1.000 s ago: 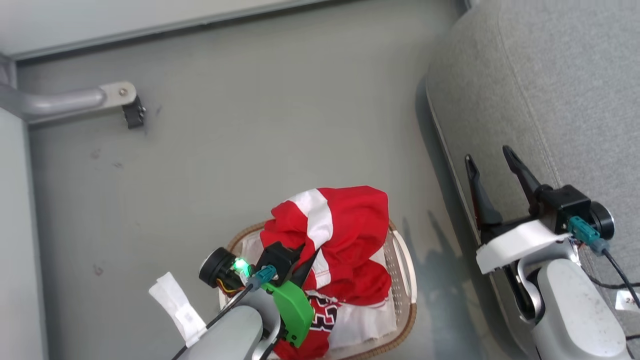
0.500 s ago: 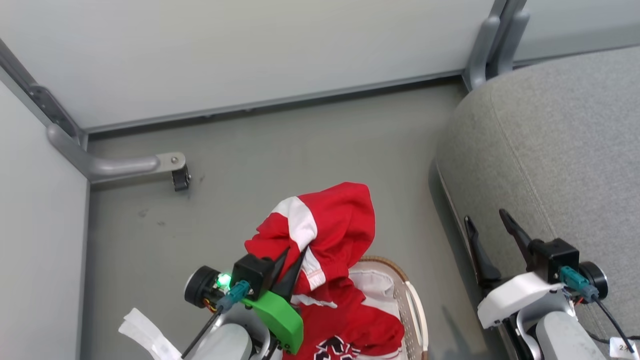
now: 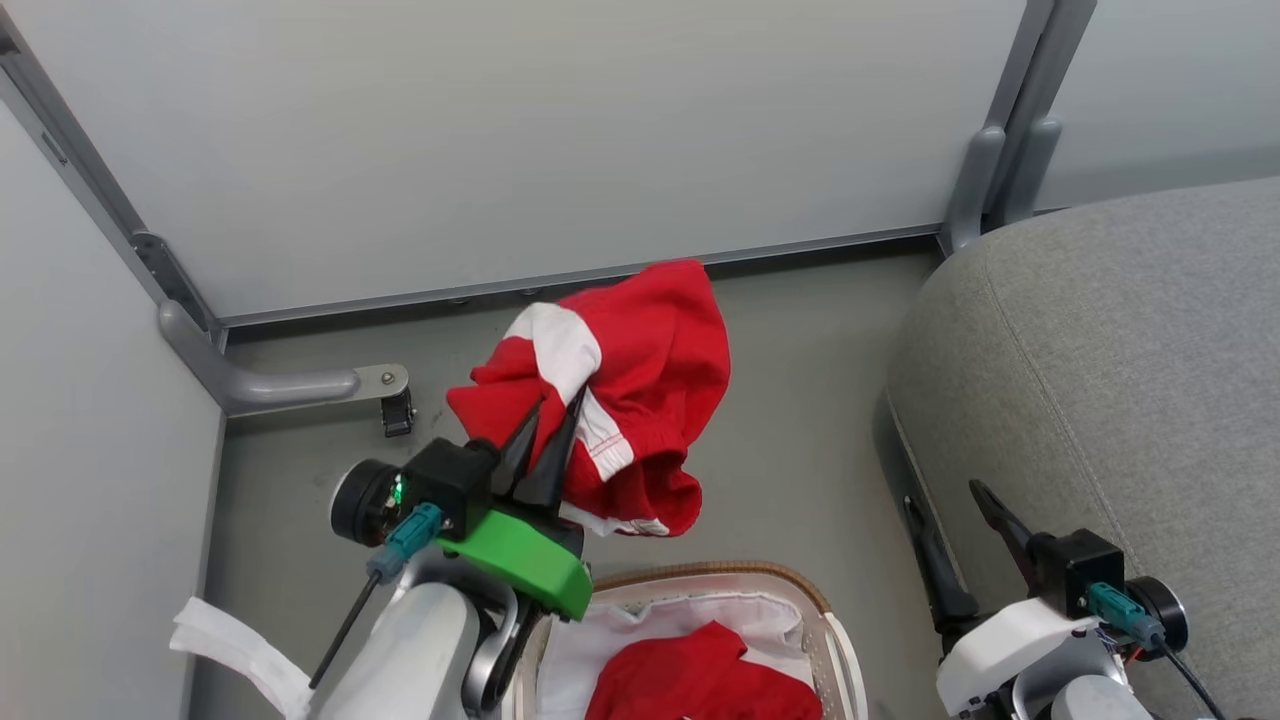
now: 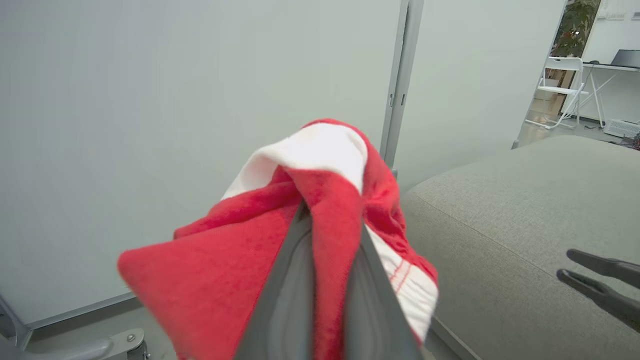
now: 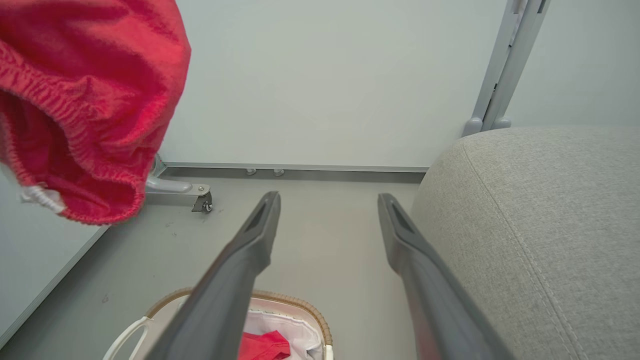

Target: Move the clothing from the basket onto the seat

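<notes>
Two red garments lie apart: the shorts (image 3: 655, 350), with a broad white stripe, hang bunched in the air above the grey floor (image 3: 800, 400), while a second red garment (image 3: 700, 680) lies crumpled in the basket (image 3: 705, 572) on its white cloth lining (image 3: 620, 640). The left gripper (image 3: 560, 400) has its dark fingers pressed together on a fold of the shorts, just by the white stripe, and holds them up past the basket's far rim, in front of the pale wall panel (image 3: 500, 150). The right gripper (image 3: 942, 495) stands spread wide with nothing between its fingers, beside the near edge of the seat (image 3: 1100, 350). The grey seat lies to the right of the basket, well apart from the shorts, and bears no clothing where it is in view.
</notes>
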`<state>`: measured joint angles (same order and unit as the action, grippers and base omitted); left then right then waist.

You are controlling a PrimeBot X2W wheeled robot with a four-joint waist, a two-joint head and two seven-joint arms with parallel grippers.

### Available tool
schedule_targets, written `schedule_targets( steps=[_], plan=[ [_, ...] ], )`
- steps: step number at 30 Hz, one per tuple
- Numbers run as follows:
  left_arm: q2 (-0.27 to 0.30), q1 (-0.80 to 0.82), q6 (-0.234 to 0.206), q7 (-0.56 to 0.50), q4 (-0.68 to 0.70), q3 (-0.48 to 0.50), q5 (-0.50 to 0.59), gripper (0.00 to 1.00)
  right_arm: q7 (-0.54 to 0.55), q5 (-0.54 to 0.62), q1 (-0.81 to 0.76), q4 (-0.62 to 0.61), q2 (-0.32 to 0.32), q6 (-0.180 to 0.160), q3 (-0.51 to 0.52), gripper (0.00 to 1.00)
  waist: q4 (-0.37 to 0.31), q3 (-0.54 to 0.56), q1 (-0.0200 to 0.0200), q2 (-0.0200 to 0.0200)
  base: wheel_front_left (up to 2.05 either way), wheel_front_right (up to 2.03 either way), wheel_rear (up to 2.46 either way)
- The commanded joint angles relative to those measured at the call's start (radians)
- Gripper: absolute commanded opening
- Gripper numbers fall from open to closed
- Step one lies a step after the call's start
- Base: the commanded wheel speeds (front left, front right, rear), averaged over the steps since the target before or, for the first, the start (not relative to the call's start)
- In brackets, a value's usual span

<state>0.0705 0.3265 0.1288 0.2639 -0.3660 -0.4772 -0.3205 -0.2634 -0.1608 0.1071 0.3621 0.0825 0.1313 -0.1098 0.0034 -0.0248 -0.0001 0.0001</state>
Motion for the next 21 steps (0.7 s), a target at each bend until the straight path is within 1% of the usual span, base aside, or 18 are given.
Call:
schedule_targets(
  steps=[1, 8, 17, 21],
  plan=[
    [-0.006, 0.022, 0.003, 0.001, 0.017, 0.012, -0.008, 0.0, -0.002, -0.008, -0.018, 0.005, 0.001, -0.001, -0.004, 1.0, 0.0, 0.001, 0.0001, -0.0001, 0.0, 0.0, 0.0],
    [-0.011, 0.062, 0.003, 0.001, 0.099, 0.048, -0.018, 0.0, -0.002, -0.012, -0.015, 0.013, 0.005, -0.001, -0.017, 1.0, -0.001, -0.001, 0.0001, -0.0001, 0.0, 0.0, 0.0],
    [-0.016, 0.079, 0.003, 0.001, 0.146, 0.047, -0.015, 0.0, -0.002, -0.011, -0.019, 0.015, 0.011, -0.001, -0.029, 1.0, 0.001, -0.003, 0.0001, -0.0001, 0.0, 0.0, 0.0],
    [-0.018, 0.078, 0.003, 0.001, 0.15, 0.042, -0.018, 0.0, -0.002, -0.006, -0.005, 0.001, 0.016, -0.001, -0.088, 1.0, 0.004, -0.008, 0.0001, -0.0001, 0.0, 0.0, 0.0]
  ],
)
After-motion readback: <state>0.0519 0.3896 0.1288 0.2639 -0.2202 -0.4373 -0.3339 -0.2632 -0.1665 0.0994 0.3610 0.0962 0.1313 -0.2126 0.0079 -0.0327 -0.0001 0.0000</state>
